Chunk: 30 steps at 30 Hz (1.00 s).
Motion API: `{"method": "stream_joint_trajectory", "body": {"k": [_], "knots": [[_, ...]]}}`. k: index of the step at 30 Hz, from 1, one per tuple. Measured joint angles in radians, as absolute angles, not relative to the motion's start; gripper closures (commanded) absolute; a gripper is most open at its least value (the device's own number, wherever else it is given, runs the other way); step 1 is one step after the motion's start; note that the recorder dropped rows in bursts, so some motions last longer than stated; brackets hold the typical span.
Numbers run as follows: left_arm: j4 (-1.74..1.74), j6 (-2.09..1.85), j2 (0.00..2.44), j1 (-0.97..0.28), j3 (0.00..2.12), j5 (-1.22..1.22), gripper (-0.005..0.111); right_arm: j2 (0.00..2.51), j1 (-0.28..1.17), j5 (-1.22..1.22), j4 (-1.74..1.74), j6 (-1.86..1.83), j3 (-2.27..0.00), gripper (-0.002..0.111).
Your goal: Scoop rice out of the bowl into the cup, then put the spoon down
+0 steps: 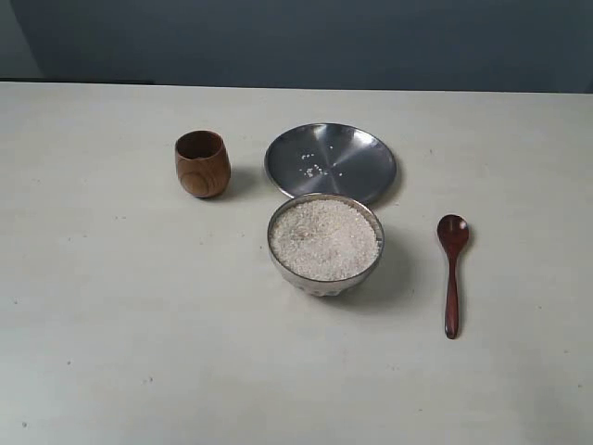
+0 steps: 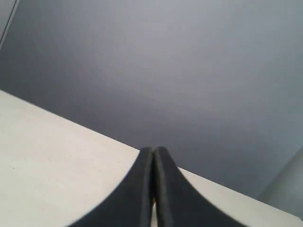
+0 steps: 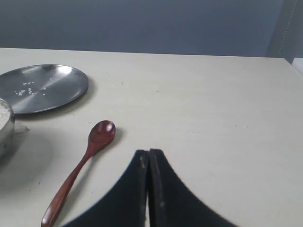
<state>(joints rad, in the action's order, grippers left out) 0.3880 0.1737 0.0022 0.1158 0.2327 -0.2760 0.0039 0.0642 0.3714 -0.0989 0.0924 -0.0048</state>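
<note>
A shiny steel bowl (image 1: 325, 278) heaped with white rice (image 1: 324, 239) stands mid-table. The brown wooden cup (image 1: 202, 164) stands upright to its back left. The dark wooden spoon (image 1: 452, 273) lies flat on the table right of the bowl, scoop pointing away. In the right wrist view the spoon (image 3: 83, 162) lies beside my right gripper (image 3: 149, 152), which is shut with nothing in it. A sliver of the bowl (image 3: 5, 130) shows at that view's edge. My left gripper (image 2: 154, 150) is shut and empty over bare table. Neither gripper shows in the exterior view.
A flat steel plate (image 1: 331, 162) with a few stray grains lies just behind the bowl; it also shows in the right wrist view as the plate (image 3: 42, 88). A dark blue wall runs behind the pale table's far edge.
</note>
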Motion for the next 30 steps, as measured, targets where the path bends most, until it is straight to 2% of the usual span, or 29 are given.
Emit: {"method": "stream_joint_trajectory", "body": {"k": [5, 17, 21, 30], "knots": [[0.386, 0.087, 0.074, 0.116, 0.383, -0.422, 0.106, 0.004, 0.064, 0.371, -0.099, 0.092, -0.005, 0.108], [0.237, -0.078, 0.434, 0.118, 0.677, -0.807, 0.106, 0.004, 0.064, 0.371, -0.099, 0.092, -0.005, 0.108], [0.194, -0.086, 0.497, 0.118, 0.697, -0.887, 0.106, 0.004, 0.064, 0.37, -0.099, 0.092, -0.005, 0.108], [0.192, -0.086, 0.497, 0.118, 0.699, -0.887, 0.106, 0.004, 0.064, 0.37, -0.099, 0.092, -0.005, 0.108]]}}
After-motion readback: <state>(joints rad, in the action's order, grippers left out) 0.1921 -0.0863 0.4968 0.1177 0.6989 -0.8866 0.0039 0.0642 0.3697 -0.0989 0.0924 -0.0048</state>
